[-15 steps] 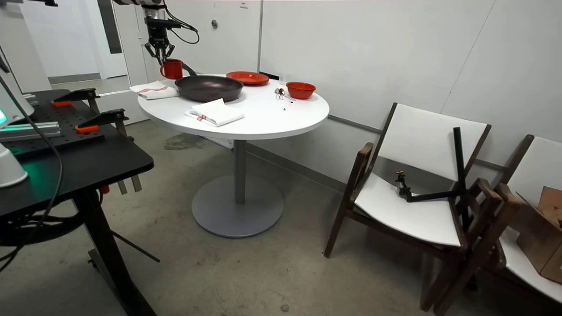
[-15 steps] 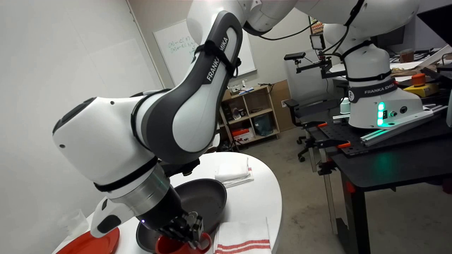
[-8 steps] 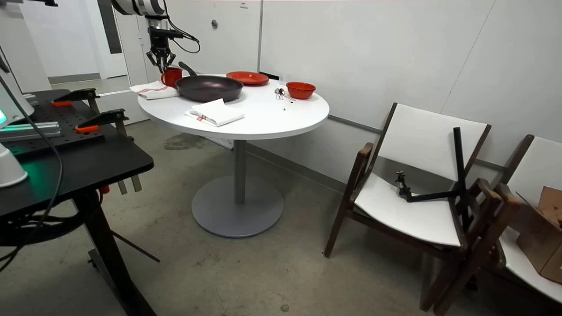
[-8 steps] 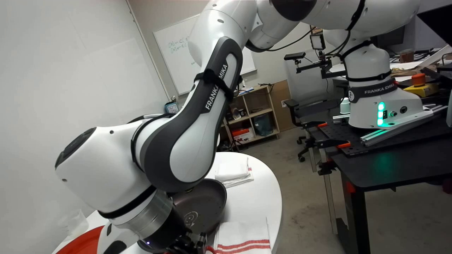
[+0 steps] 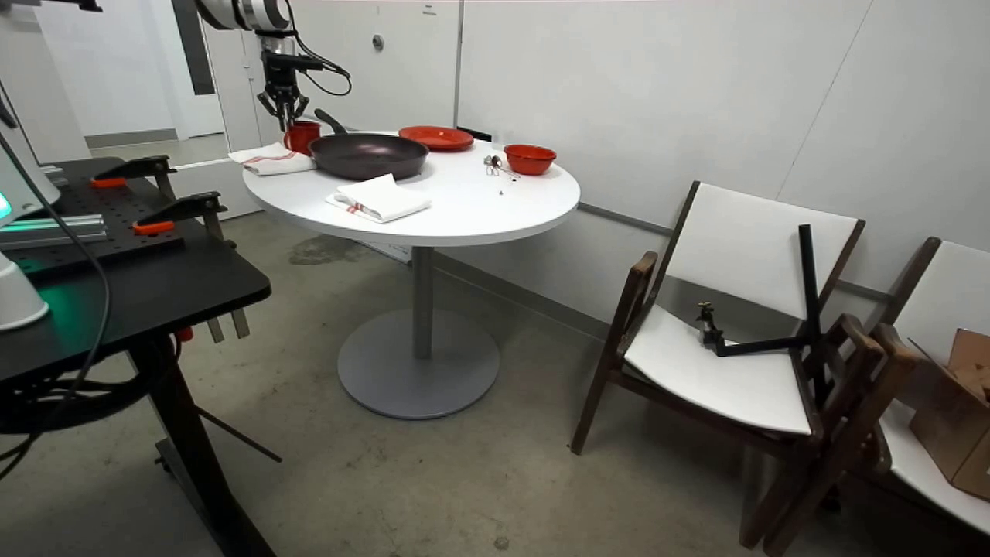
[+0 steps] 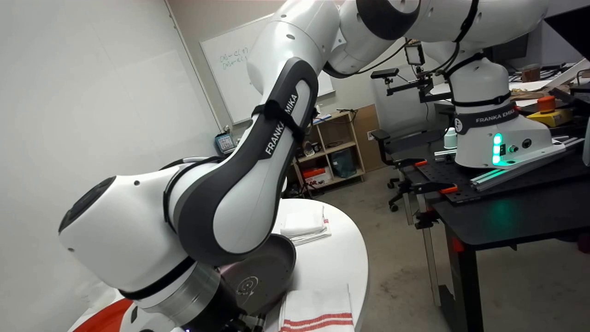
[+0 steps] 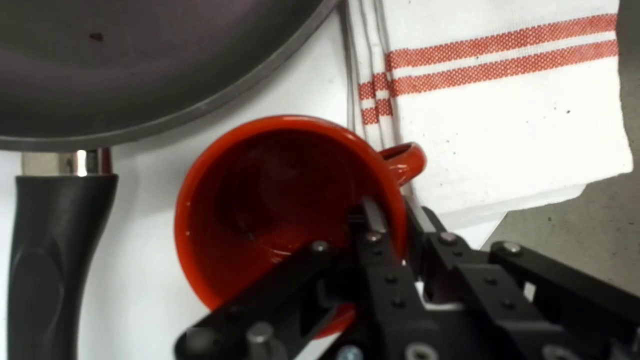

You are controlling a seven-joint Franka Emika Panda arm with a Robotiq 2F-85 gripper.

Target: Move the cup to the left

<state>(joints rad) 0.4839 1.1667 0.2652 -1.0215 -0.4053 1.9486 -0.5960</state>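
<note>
Wrist view: cup (image 7: 285, 195) near pan rim (image 7: 202, 104)

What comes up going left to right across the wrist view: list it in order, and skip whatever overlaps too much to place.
Black pan handle → red mug → red-striped white towel. Left out: the pan body and the end effector, since each overlaps the span of things listed.

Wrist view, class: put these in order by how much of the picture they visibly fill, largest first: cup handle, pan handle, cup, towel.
1. Towel, cut off at the top
2. Cup, partly hidden
3. Pan handle, cut off below
4. Cup handle
</note>
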